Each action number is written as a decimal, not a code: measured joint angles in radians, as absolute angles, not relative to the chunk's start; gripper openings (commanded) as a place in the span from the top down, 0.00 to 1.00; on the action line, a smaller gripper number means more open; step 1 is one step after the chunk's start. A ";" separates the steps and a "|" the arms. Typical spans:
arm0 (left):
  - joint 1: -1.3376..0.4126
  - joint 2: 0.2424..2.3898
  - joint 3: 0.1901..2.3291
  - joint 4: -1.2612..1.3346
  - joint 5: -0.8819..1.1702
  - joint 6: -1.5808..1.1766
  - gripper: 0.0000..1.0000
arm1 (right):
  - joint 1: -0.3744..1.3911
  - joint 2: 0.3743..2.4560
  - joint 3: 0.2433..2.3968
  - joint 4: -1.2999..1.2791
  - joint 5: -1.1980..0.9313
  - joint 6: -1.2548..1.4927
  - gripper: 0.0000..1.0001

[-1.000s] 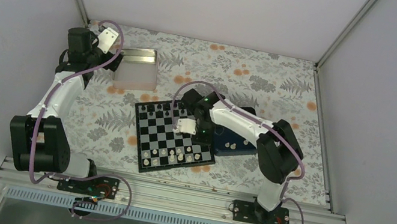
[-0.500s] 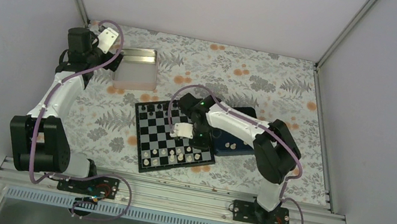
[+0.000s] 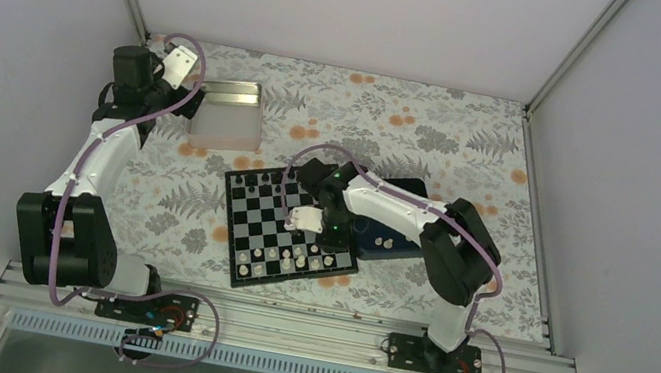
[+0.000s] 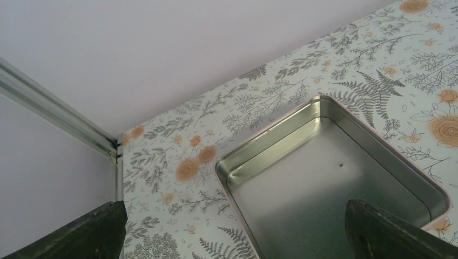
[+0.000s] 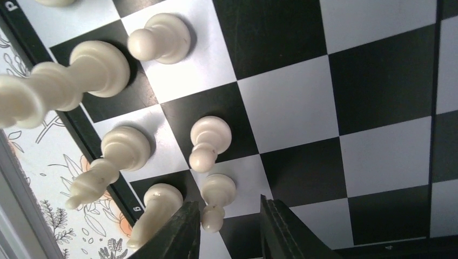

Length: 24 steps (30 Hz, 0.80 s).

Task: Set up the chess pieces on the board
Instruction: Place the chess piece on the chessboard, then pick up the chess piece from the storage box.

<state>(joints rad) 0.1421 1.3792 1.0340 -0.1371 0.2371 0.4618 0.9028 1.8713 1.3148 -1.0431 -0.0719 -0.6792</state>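
The board (image 3: pixel 273 213) of black and silvery checks lies mid-table. Cream chess pieces (image 3: pixel 286 260) stand in its two near rows. In the right wrist view several cream pieces stand on the board (image 5: pixel 378 81), among them a pawn (image 5: pixel 216 200) between my right gripper's fingers. The right gripper (image 5: pixel 229 226) is low over the board's near right part (image 3: pixel 330 239). Its jaws are slightly apart, the pawn close to the left finger (image 5: pixel 181 232) and clear of the other one. My left gripper (image 4: pixel 232 232) is open and empty over the silver tin (image 4: pixel 335 178).
Black pieces (image 3: pixel 254 179) stand along the board's far edge. A dark blue tray (image 3: pixel 391 235) lies right of the board, under the right arm. The silver tin (image 3: pixel 227 114) sits at the back left. White walls close in the flowered table.
My right gripper has moved a little toward the near right part of the board. The left arm has not moved.
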 measured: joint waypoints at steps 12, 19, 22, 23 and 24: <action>0.142 1.379 1.034 -0.137 0.237 0.462 0.00 | 0.840 1.777 1.310 -1.048 -0.037 -0.675 0.64; 0.142 1.377 1.034 -0.137 0.237 0.462 0.00 | 0.676 1.685 1.275 -1.059 -0.007 -0.677 0.62; 0.142 1.375 1.034 -0.137 0.237 0.462 0.00 | 0.567 1.644 1.244 -1.062 0.007 -0.686 0.61; 0.142 1.375 1.034 -0.137 0.237 0.462 0.00 | 0.542 1.637 1.237 -1.063 0.011 -0.689 0.61; 0.142 1.375 1.034 -0.137 0.237 0.462 0.00 | 0.507 1.630 1.226 -1.063 0.018 -0.694 0.61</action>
